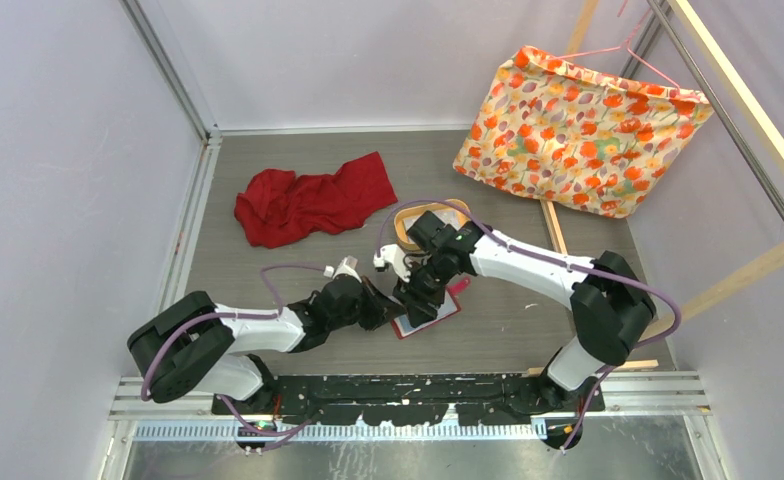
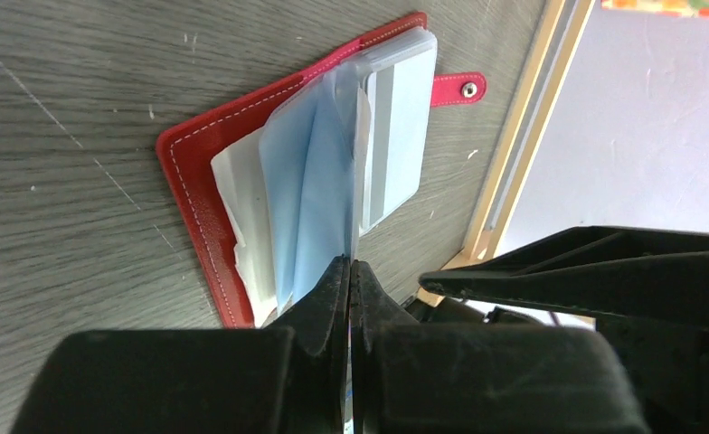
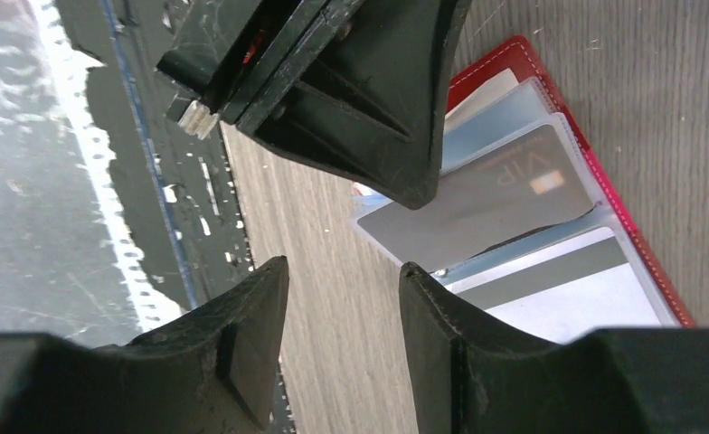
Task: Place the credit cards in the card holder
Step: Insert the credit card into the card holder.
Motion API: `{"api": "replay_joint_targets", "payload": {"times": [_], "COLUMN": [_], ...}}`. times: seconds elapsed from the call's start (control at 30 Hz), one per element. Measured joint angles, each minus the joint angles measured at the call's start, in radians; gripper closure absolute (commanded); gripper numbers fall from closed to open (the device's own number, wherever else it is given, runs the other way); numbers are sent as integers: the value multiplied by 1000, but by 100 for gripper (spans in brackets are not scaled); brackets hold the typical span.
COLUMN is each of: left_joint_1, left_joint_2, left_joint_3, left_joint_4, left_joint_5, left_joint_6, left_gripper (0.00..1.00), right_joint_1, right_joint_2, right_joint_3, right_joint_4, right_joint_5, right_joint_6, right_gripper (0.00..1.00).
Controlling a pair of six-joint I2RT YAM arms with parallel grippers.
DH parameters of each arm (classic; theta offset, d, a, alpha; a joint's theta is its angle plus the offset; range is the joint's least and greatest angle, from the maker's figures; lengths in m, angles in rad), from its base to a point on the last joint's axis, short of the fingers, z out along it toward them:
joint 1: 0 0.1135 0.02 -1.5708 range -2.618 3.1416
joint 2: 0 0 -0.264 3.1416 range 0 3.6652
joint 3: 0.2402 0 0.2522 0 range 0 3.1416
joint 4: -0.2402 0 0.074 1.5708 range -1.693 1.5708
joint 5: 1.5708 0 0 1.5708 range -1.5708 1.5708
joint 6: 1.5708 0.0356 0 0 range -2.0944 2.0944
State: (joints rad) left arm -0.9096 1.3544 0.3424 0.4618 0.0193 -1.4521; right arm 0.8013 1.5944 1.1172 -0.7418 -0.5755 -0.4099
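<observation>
Card holder (image 2: 188,172) lies open, cards (image 2: 396,136) in its pockets; my left end effector (image 2: 349,271) is clamped on one of its leaves. Only the right wrist view shows a VIP card (image 3: 496,194); right end effector (image 3: 344,298) half-open, empty.

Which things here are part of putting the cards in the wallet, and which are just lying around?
Part of the job:
red wallet
cards in its sleeves
left fingers, gripping the wallet
right fingers, open
wooden tray

Just lying about:
red cloth
flowered cloth

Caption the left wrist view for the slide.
Left gripper, jaws shut, pinches a clear pocket of the open red card holder; striped card already sleeved.
</observation>
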Motion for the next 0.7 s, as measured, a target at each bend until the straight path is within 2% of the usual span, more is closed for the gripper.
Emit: {"api": "replay_joint_targets", "payload": {"times": [0.27,0.43,0.7], "left_joint_1": [0,0,0], "left_joint_2": [-50,-123,-143], "left_joint_3": [22,39,45], "left_joint_4": [-94,-193,-245], "left_joint_5": [-47,-82,-106], "left_joint_6": [-105,-136,-168], "left_gripper": [100,100,100], "right_joint_1": [101,144,187], "right_joint_2": [0,0,0], "right_joint_3": [-41,-54,-67], "right_joint_4": [69,106,174], "right_joint_5": [198,294,427], "right_joint_6": [-34,-36,-14], "right_gripper": [41,40,41]}}
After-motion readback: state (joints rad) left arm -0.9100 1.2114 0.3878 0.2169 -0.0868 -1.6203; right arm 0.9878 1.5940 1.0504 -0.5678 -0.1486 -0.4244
